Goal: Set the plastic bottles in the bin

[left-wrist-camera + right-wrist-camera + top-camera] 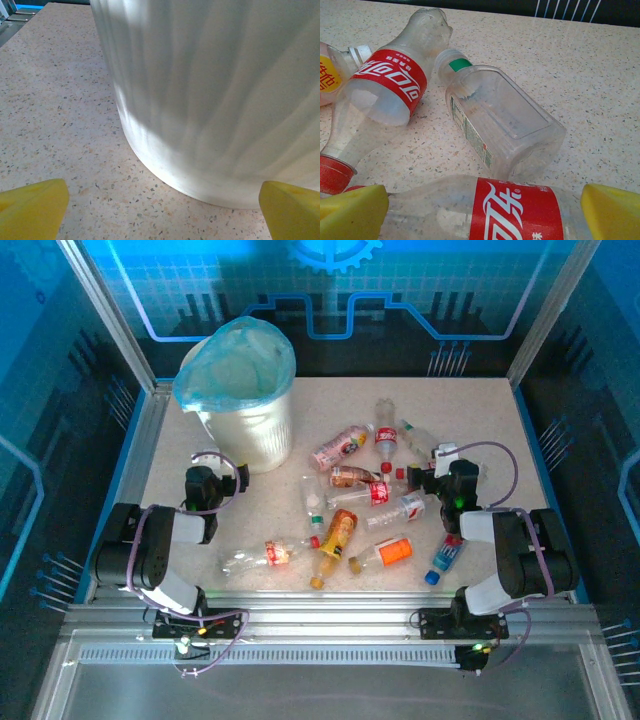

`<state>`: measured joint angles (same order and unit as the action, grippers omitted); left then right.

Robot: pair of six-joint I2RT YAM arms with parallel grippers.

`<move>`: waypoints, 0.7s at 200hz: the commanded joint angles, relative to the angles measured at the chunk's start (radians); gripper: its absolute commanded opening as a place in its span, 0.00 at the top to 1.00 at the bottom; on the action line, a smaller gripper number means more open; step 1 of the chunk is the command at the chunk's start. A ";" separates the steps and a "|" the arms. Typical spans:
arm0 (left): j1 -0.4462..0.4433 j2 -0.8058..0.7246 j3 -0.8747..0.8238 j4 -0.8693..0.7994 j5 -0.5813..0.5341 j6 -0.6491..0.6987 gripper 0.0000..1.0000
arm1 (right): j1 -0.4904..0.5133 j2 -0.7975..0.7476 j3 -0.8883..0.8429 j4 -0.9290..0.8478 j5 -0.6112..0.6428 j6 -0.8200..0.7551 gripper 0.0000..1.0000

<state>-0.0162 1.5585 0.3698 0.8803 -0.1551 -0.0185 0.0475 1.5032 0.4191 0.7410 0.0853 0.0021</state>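
Observation:
The bin (pixel 240 405) is a white ribbed bucket with a light-blue bag, standing at the back left. Several plastic bottles (pixel 352 502) lie scattered mid-table. My left gripper (pixel 226 472) is open just in front of the bin, whose wall (pixel 215 100) looms over bare tabletop between my yellow fingertips (pixel 32 207). My right gripper (pixel 428 476) is open at the pile's right edge. In the right wrist view a red-labelled bottle (pixel 520 212) lies crosswise at my open right gripper (pixel 484 212). Beyond it are a square clear bottle (pixel 505 117) and another red-labelled bottle (pixel 387 85).
Nearer the front edge lie an orange juice bottle (pixel 337 536), an orange-labelled bottle (pixel 388 551), a blue-labelled bottle (pixel 446 556) and a clear one with a red label (pixel 268 555). Metal rails (pixel 140 455) and blue panels fence the speckled table (pixel 490 430).

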 commanded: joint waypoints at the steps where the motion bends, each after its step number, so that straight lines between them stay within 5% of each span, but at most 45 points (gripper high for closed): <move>1: -0.001 -0.011 0.017 0.028 0.020 0.017 0.01 | 0.011 0.003 0.012 0.020 -0.011 -0.002 0.00; 75: -0.002 -0.029 -0.019 0.083 -0.003 0.012 0.01 | 0.009 -0.002 0.017 0.009 -0.009 -0.002 0.00; 87: 0.000 -0.078 -0.064 0.125 -0.014 0.005 0.01 | 0.004 -0.036 0.062 -0.096 -0.020 0.001 0.00; 113: -0.002 -0.244 -0.137 0.091 -0.061 -0.019 0.01 | 0.002 -0.109 0.361 -0.716 0.055 0.040 0.00; 140: -0.003 -0.502 -0.087 -0.260 -0.110 -0.080 0.02 | 0.006 -0.144 0.430 -0.846 0.012 0.083 0.00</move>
<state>-0.0162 1.2594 0.2451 0.8608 -0.1963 -0.0368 0.0467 1.4311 0.7841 0.1879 0.1047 0.0280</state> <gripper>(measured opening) 0.986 0.998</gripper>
